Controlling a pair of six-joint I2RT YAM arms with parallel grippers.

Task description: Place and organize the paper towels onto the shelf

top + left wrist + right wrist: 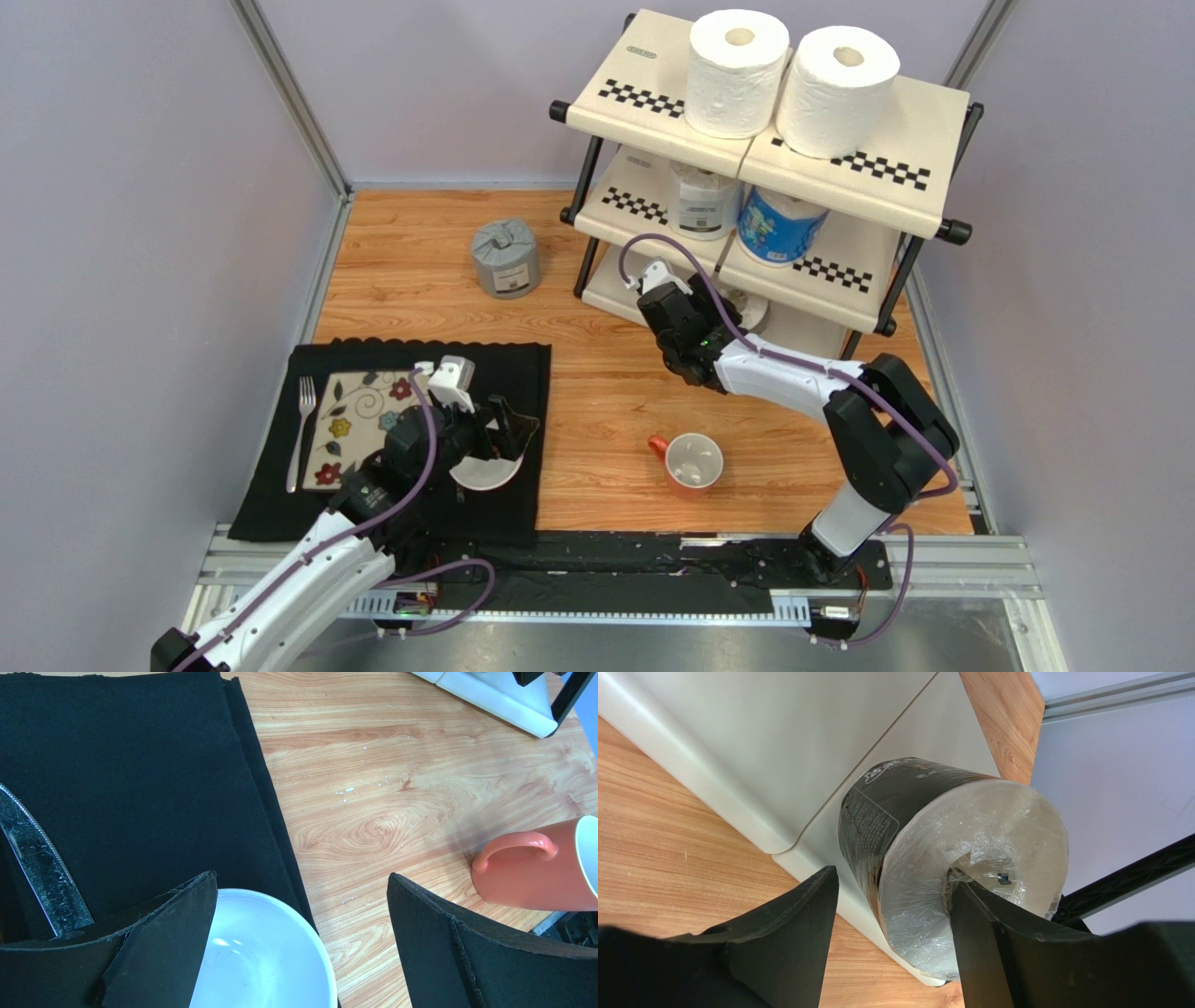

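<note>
The shelf (638,77) stands at the back right. Two plain white paper towels (737,70) (838,91) sit on its top tier. A clear-white roll (703,200) and a blue roll (780,224) sit on the middle tier. A grey roll (505,259) stands on the table to the left of the shelf. My right gripper (713,317) is at the bottom tier. In the right wrist view it (896,878) is open around the wall of a black-wrapped roll (878,812) standing on the bottom panel (808,735), one finger at the core. My left gripper (498,427) (302,877) is open and empty.
An orange mug (693,461) (540,871) stands on the wood table. A white bowl (484,473) (260,952) sits under my left gripper on a black mat (281,476), with a floral plate (358,420), a fork (302,427) and a knife (38,864).
</note>
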